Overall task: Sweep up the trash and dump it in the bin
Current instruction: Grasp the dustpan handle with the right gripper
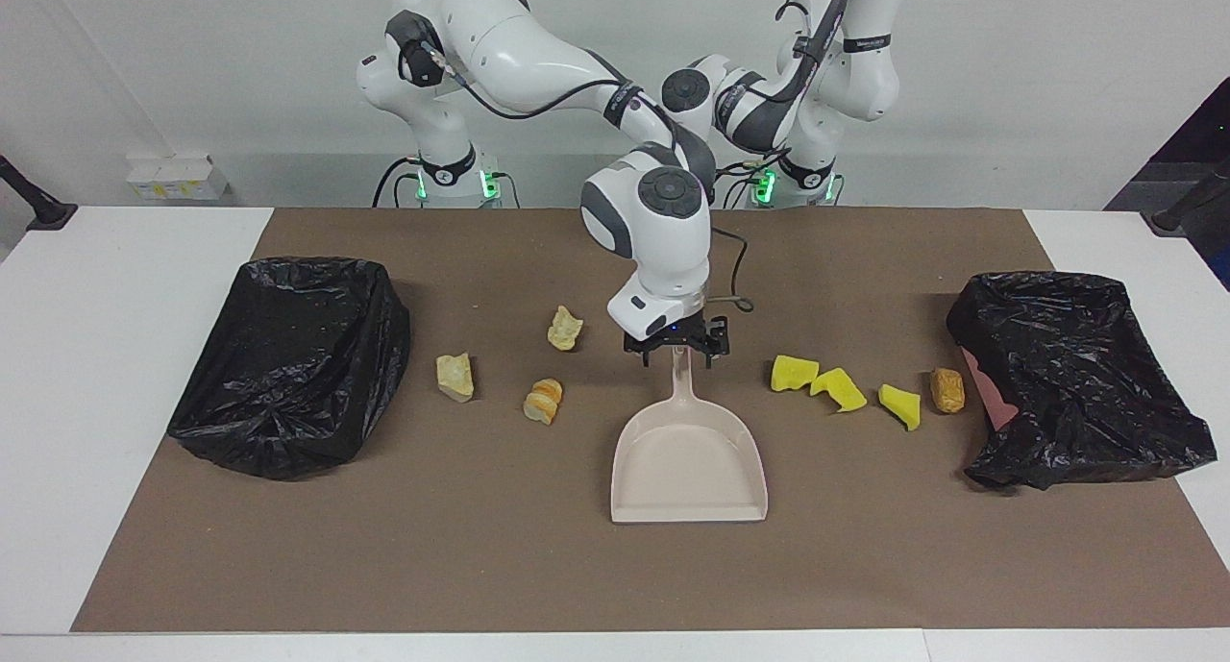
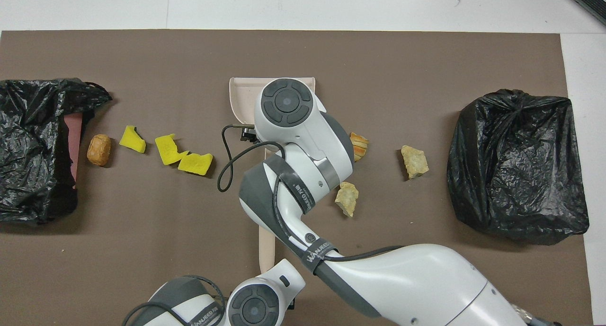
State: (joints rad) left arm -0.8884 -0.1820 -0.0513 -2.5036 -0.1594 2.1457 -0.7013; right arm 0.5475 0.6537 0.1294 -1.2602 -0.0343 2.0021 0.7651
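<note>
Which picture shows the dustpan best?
The facing view: the whole dustpan shows there, with the right gripper over its handle. In the overhead view the right arm covers most of it; only its edge peeks out.

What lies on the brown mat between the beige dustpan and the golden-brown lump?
Three bright yellow spongy chunks lie in a row between the beige dustpan and the golden-brown lump; both views show this.

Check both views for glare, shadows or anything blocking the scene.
Facing view: even light, soft shadows beside the scraps, sheen on the black bags. Overhead view: right arm covers most of the dustpan; bag plastic glints.
</note>
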